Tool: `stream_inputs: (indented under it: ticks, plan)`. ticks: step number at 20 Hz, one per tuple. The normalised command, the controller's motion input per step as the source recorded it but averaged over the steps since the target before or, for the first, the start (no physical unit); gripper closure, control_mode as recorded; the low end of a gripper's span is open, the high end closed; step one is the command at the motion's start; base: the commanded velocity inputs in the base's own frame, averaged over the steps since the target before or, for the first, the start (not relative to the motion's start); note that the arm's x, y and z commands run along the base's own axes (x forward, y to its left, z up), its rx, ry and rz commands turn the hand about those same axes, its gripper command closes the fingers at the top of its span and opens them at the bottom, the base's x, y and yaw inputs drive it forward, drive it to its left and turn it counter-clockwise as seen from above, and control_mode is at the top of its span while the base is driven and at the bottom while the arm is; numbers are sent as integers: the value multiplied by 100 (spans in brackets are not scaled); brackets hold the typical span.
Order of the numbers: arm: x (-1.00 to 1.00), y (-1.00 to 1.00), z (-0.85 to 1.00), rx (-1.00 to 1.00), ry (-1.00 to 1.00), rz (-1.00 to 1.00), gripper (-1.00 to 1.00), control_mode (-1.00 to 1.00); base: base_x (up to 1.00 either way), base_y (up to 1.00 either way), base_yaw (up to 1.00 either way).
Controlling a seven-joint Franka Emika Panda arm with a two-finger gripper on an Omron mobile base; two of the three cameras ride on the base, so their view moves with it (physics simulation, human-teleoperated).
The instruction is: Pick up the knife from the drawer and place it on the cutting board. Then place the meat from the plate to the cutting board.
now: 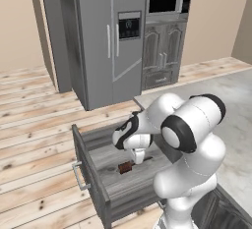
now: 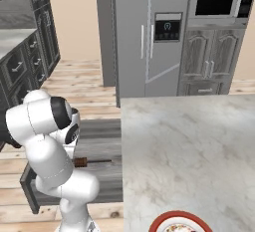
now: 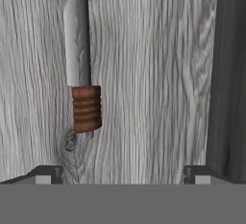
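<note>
Knife (image 3: 82, 74) flat on the floor of the open drawer (image 1: 129, 184), blade toward the top of the hand view, ribbed brown handle toward the bottom. Lies left of centre between the 2 fingertips (image 3: 44, 175), touching neither. Seen from the right base view as a thin dark blade with a reddish handle (image 2: 92, 162) on the drawer floor (image 2: 102, 141), just beside the counter (image 2: 199, 146) edge.

Gripper (image 3: 122, 176) poised above the drawer with jaws spread wide, nothing between them. In the left base view, hand (image 1: 139, 155) hanging low inside the drawer, close above the brown handle (image 1: 126, 167).

Step in hand, by judgement: step 1, the approach to the knife, grasp not yet made. Task barely begun, with both placements left to do.

Next move likely calls for a sideways shift to bring the handle midway between the fingers, then a straight descent until the tips straddle it, then closing across the narrow width. Handle looks the better hold than the thin blade. Drawer wall stands dark along the right of the hand view, so little room to drift that way.

Plate (image 2: 177, 215) rim at the near counter edge, well apart from the drawer.
</note>
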Motion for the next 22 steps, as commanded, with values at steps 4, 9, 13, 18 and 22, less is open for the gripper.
stream_inputs:
  ticks: [4,9,13,18,22]
  plan:
    - [0,0,-1,0,0,16,-100,-100,0,0,0]
    - [0,0,0,0,0,20,-100,-100,0,0,0]
    - [0,0,-2,0,0,17,-100,-100,0,0,0]
    - [0,0,-12,0,0,5,-100,-100,0,0,0]
    - [0,0,-25,0,0,0,-100,-100,0,0,0]
